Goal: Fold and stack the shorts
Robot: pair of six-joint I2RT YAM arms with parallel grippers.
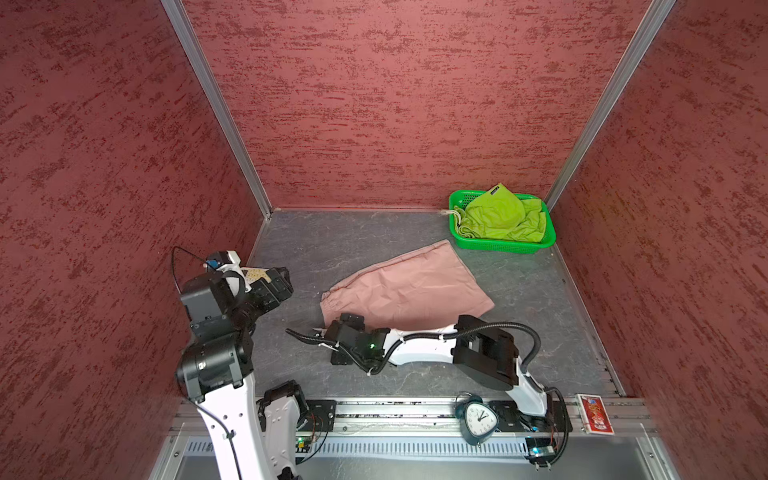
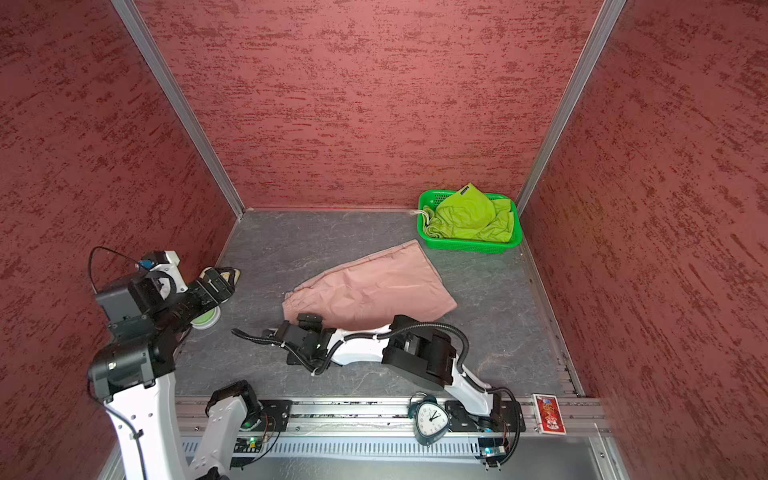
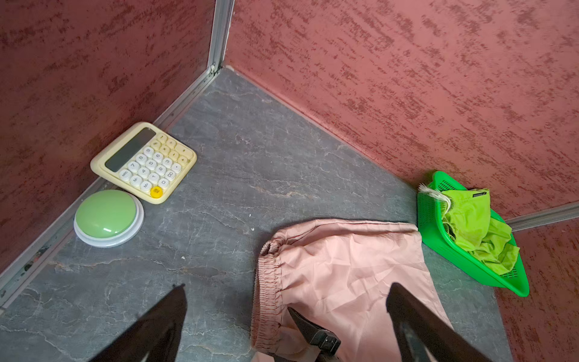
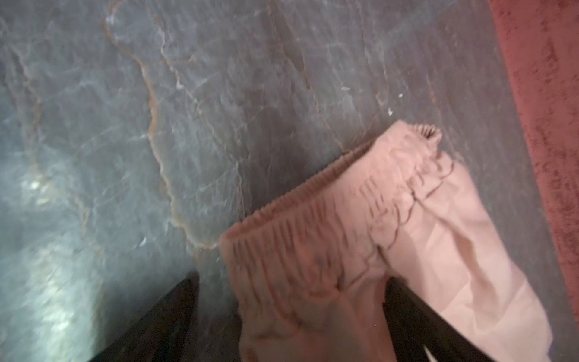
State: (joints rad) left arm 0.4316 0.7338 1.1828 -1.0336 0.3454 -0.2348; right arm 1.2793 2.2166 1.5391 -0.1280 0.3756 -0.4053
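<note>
the pink shorts (image 1: pixel 407 286) lie flat mid-frame in both top views. the lime shorts (image 1: pixel 503 216) sit crumpled in the green basket (image 1: pixel 503 246) at upper right. the right gripper (image 4: pixel 293 279) is spread wide over the pink waistband, pinching nothing. the left gripper (image 3: pixel 288 285) gapes empty at left.

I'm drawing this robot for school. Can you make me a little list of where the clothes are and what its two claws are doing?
Pink shorts: lying flat on the grey table, near the middle
Green shorts: crumpled in the green basket, far right corner
Left gripper: open, empty, above the table's left side
Right gripper: open, low at the pink waistband, fabric between its fingers
Stack: not made yet
Other things: calculator, green button, clock, card box
</note>
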